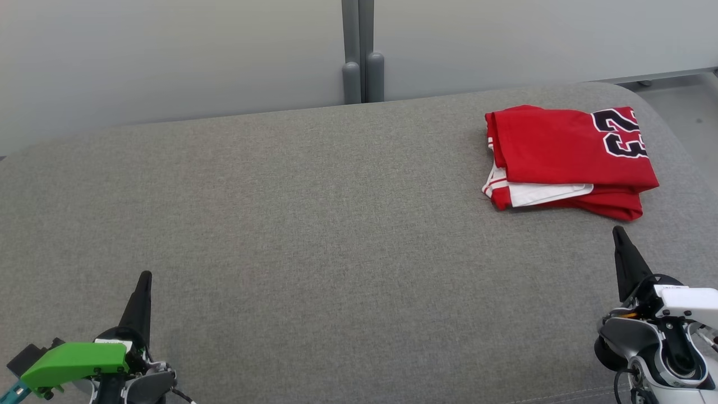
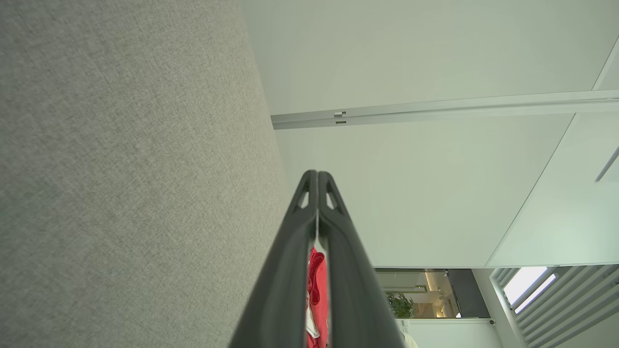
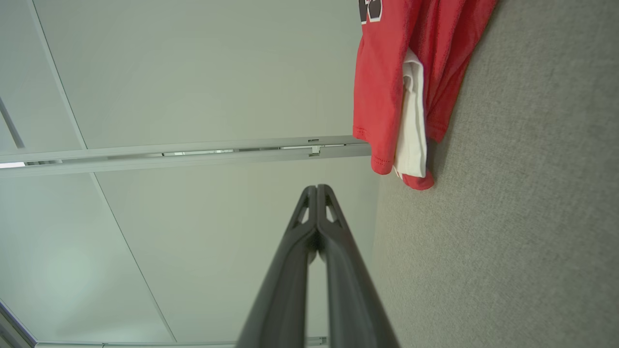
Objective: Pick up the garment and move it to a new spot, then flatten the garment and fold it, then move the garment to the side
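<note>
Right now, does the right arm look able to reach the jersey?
Probably yes. The right gripper sits just short of the jersey, with bare grey surface between them and nothing in the way, though its jaws are shut.

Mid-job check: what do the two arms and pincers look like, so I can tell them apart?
Left pincer: two long dark fingers, tapering and slotted near the tips, with a bright green cover behind them. Right pincer: the same dark fingers, backed by a white cover and a grey-silver wrist joint.
</note>
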You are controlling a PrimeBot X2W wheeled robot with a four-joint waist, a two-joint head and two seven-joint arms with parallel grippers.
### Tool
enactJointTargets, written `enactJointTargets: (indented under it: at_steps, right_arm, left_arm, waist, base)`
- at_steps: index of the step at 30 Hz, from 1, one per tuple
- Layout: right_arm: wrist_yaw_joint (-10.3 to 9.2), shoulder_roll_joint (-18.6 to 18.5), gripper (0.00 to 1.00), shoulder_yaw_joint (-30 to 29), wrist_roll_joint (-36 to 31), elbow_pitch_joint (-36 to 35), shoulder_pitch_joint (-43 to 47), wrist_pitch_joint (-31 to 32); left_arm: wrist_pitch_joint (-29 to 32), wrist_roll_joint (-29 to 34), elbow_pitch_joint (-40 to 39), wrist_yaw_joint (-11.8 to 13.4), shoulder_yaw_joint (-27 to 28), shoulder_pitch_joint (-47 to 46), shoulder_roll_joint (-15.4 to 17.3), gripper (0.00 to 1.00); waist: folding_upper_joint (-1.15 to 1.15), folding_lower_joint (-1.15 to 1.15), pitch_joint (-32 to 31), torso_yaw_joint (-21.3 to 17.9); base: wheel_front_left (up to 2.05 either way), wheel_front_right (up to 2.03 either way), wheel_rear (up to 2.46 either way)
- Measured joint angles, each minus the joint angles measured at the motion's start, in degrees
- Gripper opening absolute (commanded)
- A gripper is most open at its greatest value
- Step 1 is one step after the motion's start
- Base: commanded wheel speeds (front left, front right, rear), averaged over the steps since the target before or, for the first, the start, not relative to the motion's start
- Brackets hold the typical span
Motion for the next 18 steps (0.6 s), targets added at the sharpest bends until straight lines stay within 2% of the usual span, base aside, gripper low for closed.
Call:
enactJointTargets:
  at_steps: [18]
  right_arm:
    - [0.00,0.0,0.00,-0.1,0.0,0.0,0.0,0.0]
  left_arm:
    - [0.0,0.0,0.0,0.0,0.1,0.0,0.0,0.00]
  waist:
    - [0.00,0.00,0.0,0.0]
  base:
    - [0.00,0.00,0.00]
